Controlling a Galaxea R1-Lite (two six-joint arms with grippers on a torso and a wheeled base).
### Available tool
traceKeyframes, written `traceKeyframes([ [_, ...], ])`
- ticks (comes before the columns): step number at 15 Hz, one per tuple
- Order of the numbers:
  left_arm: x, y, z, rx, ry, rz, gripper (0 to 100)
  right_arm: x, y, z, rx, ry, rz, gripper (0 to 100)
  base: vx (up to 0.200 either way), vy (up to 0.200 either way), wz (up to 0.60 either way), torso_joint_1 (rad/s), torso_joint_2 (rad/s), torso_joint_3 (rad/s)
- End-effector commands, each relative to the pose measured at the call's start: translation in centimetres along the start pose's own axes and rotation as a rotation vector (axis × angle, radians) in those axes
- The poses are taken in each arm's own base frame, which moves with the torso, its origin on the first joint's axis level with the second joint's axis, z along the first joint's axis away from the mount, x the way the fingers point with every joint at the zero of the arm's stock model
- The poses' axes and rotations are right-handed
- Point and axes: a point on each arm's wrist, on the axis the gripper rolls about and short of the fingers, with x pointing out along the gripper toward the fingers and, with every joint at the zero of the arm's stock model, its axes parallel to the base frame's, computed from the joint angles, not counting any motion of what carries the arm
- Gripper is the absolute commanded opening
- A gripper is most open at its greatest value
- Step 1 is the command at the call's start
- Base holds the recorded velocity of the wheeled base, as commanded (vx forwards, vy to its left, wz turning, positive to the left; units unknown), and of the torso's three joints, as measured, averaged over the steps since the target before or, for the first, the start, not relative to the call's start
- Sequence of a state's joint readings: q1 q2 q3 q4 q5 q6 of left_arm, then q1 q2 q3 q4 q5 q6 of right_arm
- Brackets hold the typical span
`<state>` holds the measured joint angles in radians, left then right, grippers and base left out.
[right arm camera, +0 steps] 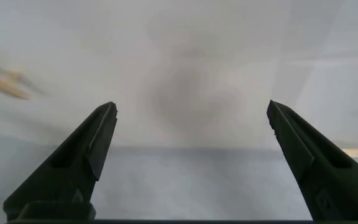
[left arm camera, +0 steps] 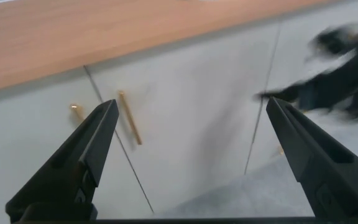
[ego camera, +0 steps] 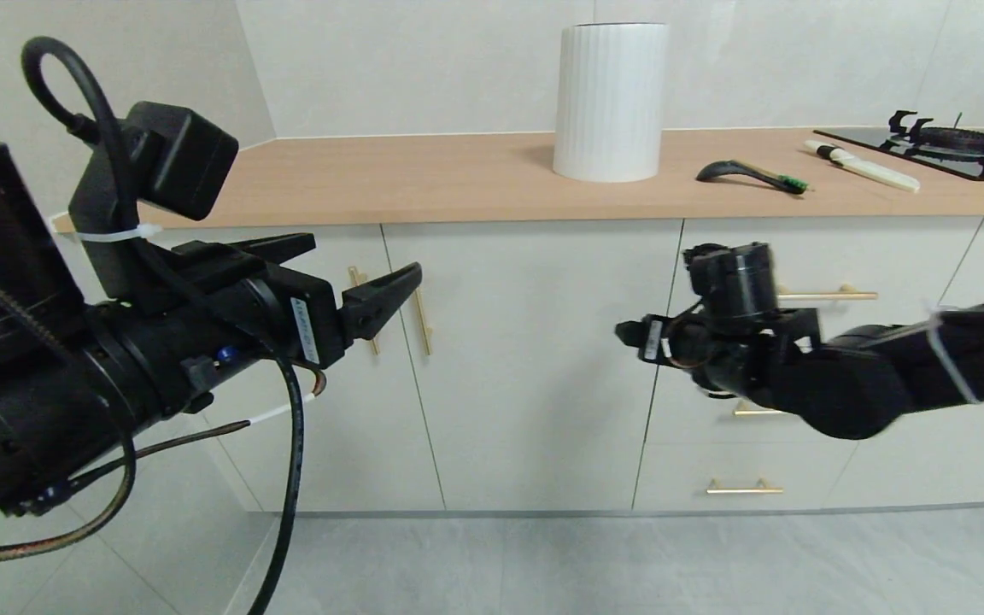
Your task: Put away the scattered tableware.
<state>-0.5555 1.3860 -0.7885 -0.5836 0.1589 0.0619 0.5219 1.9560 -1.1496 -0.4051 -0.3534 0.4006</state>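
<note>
My left gripper (ego camera: pixel 366 256) and right gripper (right arm camera: pixel 191 109) hang below and before the counter (ego camera: pixel 424 179). On it: container (ego camera: pixel 609 102) above-behind the right gripper; spoon (ego camera: pixel 748 173), knife (ego camera: pixel 863 166), stove (ego camera: pixel 957 141) farther right.

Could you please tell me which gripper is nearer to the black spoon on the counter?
The right. The right gripper hangs below the black spoon, before the cabinet fronts; the left gripper is far off toward the robot's left, past the white canister.

Black spoon (ego camera: pixel 748 173), white knife (ego camera: pixel 863 166) lying flat on countertop (ego camera: pixel 372 179).
</note>
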Motion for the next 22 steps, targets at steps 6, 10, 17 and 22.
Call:
traceKeyframes([
  [6, -8.9, 2.7, -0.7, 0.069, -0.049, 0.332, 100, -21.7, -12.0, 0.7, -0.061, -0.253, -0.412, 100, 0.000, 0.000, 0.00, 0.000, 0.00, 0.000],
  [10, -16.9, 4.5, -5.4, 0.073, 0.022, 0.557, 100, -30.7, -15.9, -2.3, -0.012, -0.364, -0.597, 100, 0.000, 0.000, 0.00, 0.000, 0.00, 0.000],
  [17, -24.2, 3.1, -12.2, 0.051, -0.052, 0.722, 100, -39.5, -16.8, -9.5, -0.022, -0.624, -0.465, 100, 0.000, 0.000, 0.00, 0.000, 0.00, 0.000],
  [22, -25.5, 2.4, -14.6, 0.028, -0.102, 0.719, 100, -39.4, -17.1, -12.5, -0.048, -0.631, -0.420, 100, 0.000, 0.000, 0.00, 0.000, 0.00, 0.000],
])
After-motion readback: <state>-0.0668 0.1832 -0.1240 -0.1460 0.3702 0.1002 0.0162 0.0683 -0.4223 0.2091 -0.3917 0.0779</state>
